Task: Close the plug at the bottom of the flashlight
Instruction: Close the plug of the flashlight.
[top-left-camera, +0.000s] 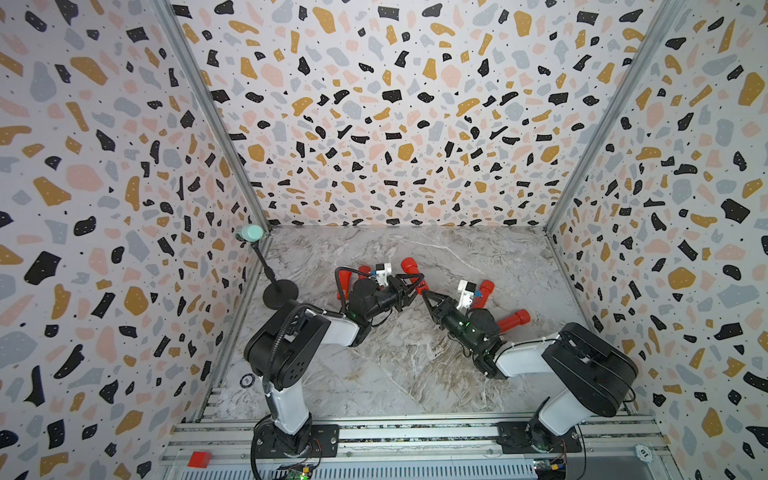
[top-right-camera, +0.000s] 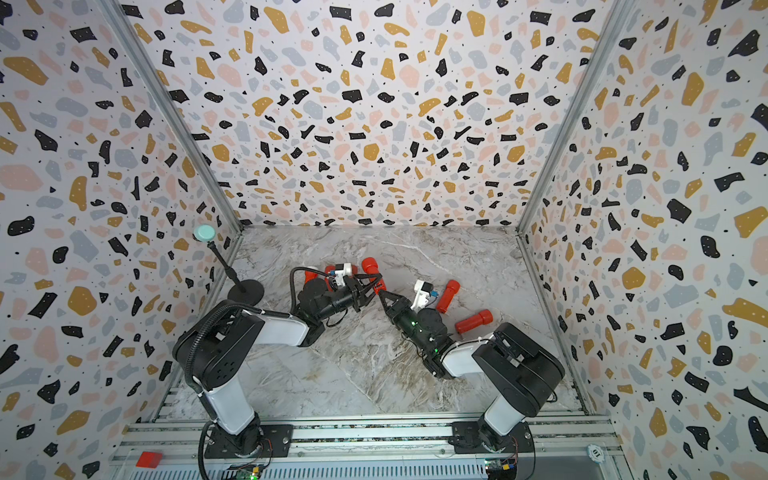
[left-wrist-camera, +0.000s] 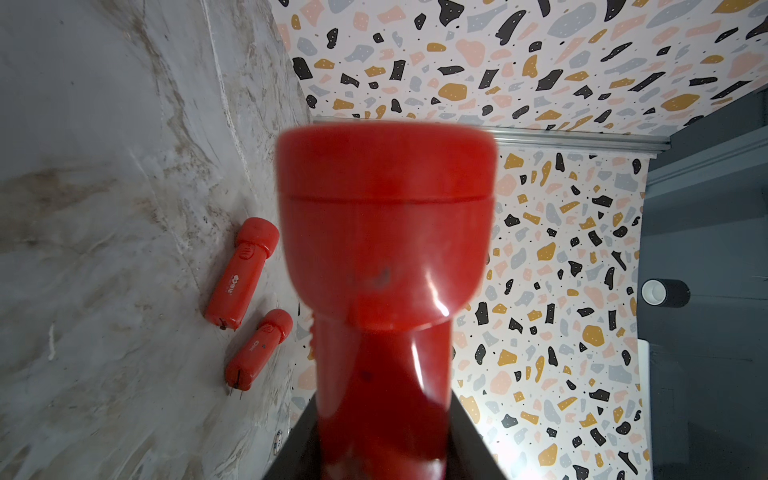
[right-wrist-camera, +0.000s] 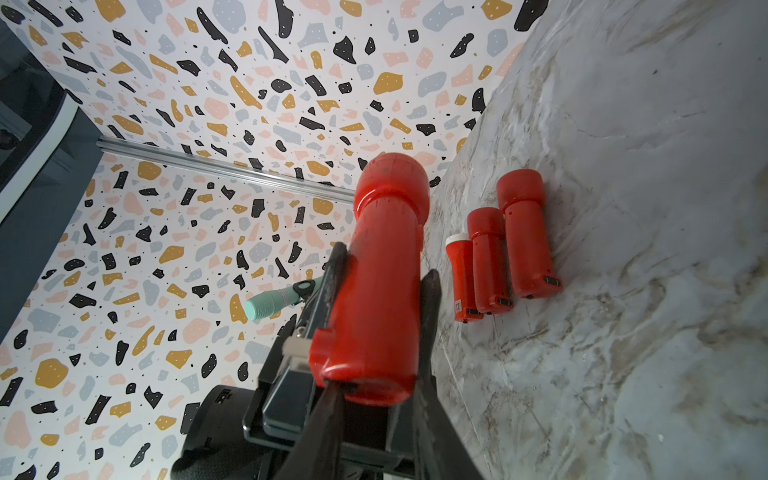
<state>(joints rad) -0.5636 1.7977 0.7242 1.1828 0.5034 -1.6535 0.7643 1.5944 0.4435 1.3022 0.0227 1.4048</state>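
Observation:
A red flashlight (top-left-camera: 411, 266) (top-right-camera: 370, 266) hangs above the marble floor, head towards the back wall, with my left gripper (top-left-camera: 419, 282) (top-right-camera: 376, 282) shut on its body. In the left wrist view the flashlight (left-wrist-camera: 386, 249) fills the middle, between the two black fingers (left-wrist-camera: 469, 449). My right gripper (top-left-camera: 424, 293) (top-right-camera: 380, 291) has its fingers apart at the flashlight's bottom end. In the right wrist view one fingertip (right-wrist-camera: 343, 390) rests on a dark slot in that end face of the flashlight (right-wrist-camera: 382, 291). The plug itself is hidden there.
Three more red flashlights (right-wrist-camera: 490, 257) lie side by side behind the left arm. Two others (top-left-camera: 484, 289) (top-left-camera: 515, 320) lie beside the right arm. A microphone (top-left-camera: 249, 233) on a stand rises from a round base (top-left-camera: 280, 293) at the left wall.

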